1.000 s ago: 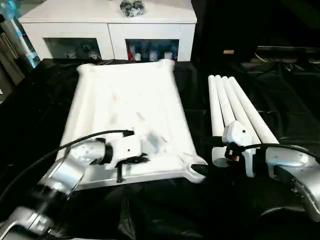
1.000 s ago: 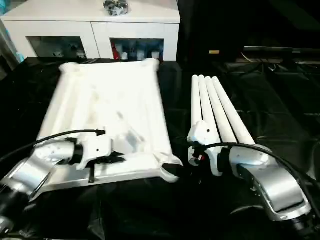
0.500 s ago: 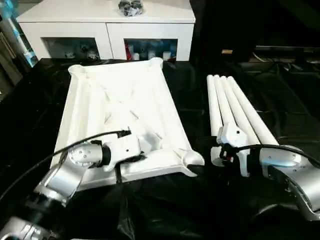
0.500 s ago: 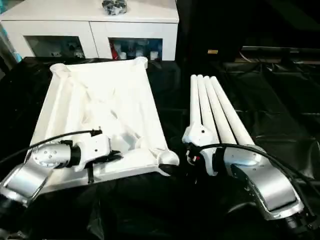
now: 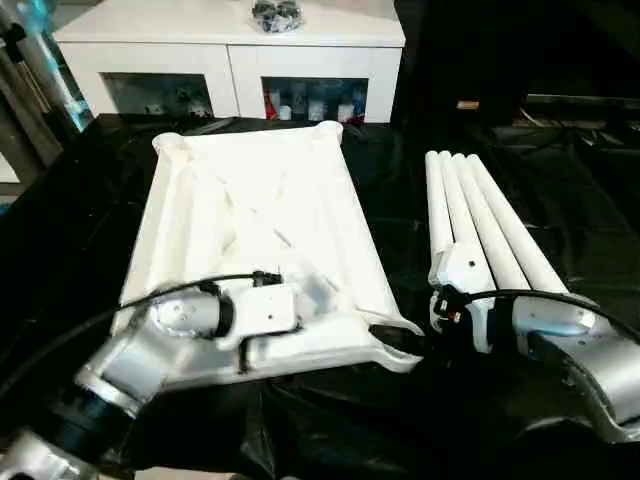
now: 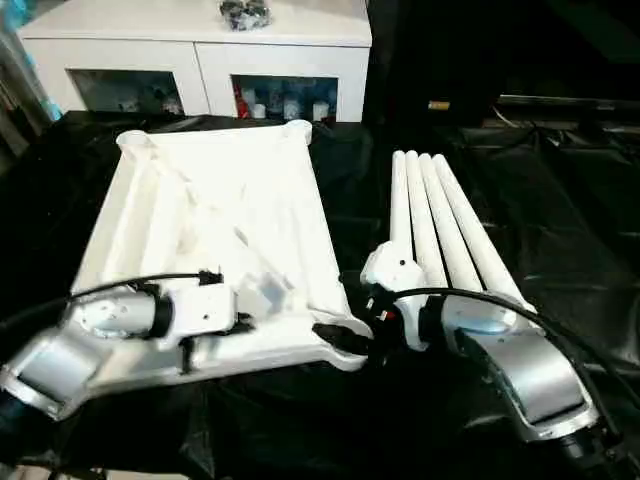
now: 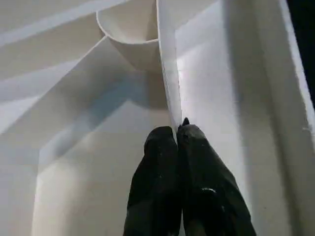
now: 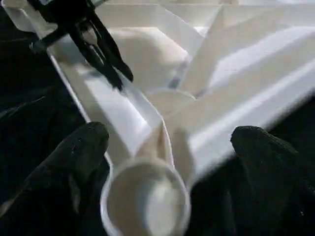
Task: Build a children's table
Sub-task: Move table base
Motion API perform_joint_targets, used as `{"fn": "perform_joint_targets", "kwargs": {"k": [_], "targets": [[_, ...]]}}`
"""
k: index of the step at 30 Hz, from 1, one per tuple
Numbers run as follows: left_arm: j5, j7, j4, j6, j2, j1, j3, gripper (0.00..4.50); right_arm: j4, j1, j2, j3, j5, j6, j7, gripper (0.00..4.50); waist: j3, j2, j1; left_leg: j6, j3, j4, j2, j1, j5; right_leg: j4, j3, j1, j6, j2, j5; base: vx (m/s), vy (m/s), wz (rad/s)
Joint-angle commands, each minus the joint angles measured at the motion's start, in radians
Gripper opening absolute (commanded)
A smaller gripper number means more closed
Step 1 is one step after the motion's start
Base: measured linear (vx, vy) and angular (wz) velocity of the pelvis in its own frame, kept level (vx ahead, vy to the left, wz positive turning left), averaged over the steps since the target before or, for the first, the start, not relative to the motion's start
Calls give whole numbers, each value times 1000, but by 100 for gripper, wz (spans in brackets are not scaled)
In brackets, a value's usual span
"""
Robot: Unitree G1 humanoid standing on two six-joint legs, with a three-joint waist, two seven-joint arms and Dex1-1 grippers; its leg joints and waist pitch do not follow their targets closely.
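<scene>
**Tabletop pinched on a rib, corner socket between wide jaws**

Tabletop [image 5: 262, 215] lies ribbed underside up on the black-covered table [image 5: 560, 170], its far end toward a white cabinet [image 5: 230, 40] with glass doors. The left gripper [image 7: 177, 132] sits over the near part of the tabletop with its jaws closed together on a thin upright rib [image 7: 167, 64]; the rib's edge runs straight into the seam between the two black fingertips [image 7: 160, 142]. Just beyond those jaws a curved rib wall joins the straight one.

The right gripper [image 8: 167, 147] is at the tabletop's near right corner, jaws spread wide, one black finger [image 8: 78, 147] on each side of the round corner socket [image 8: 145, 196], holding nothing. Behind and beside the right gripper, four white legs [image 5: 480, 215] lie side by side, touching one another, well clear of the tabletop.
</scene>
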Motion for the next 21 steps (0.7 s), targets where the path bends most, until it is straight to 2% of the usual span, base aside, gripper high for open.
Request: {"fn": "perform_joint_targets", "kwargs": {"k": [1,5,7,8,11,12,17,19,21], "targets": [[28,29,-6,-16,26,-42,51,6,-18,3,-3,-5,-2,-5,-9,450,-67,9,3,52,-30,-74,59,21,-98,-58,45,49,-280,-83,142,0,0,0],[54,57,12,-28,48,-66,58,6,-19,10,-1,-11,-4,-6,-13,450,-63,11,1,35,-31,-79,60,23,-132,-64,46,47,-273,-82,70,0,0,0],[58,62,16,-28,50,-72,60,6,-19,10,0,-12,-4,-5,-15,450,-63,11,0,30,-31,-78,59,23,-135,-63,46,47,-273,-82,63,0,0,0],[61,65,27,-29,56,-84,60,6,-18,9,4,-12,-4,-5,-19,450,-63,14,-2,26,-31,-79,58,22,-142,-65,46,47,-272,-82,51,0,0,0],[61,74,44,-35,57,-93,62,6,-18,9,6,-11,-4,-7,-23,450,-63,15,-9,25,-33,-80,57,18,-145,-66,45,50,-272,-83,46,0,0,0],[60,75,48,-35,56,-94,62,6,-17,8,7,-11,-4,-8,-24,450,-62,20,-9,25,-34,-80,57,19,-148,-66,44,48,-272,-83,43,0,0,0],[64,124,95,-54,17,-98,63,6,-14,5,11,-10,-8,-10,-33,450,-63,19,-9,30,-32,-77,57,20,-144,-67,45,47,-278,-82,53,0,0,0],[59,124,98,-57,15,-98,63,43,-16,6,10,-10,-8,-9,-34,450,-64,19,-9,31,-33,-78,57,18,-140,-66,44,49,-277,-83,53,0,0,0],[43,103,87,-46,16,-91,65,53,-20,6,9,-11,-8,-7,-35,450,-64,18,-11,32,-33,-78,57,18,-136,-65,44,49,-275,-82,54,0,0,0]]}}
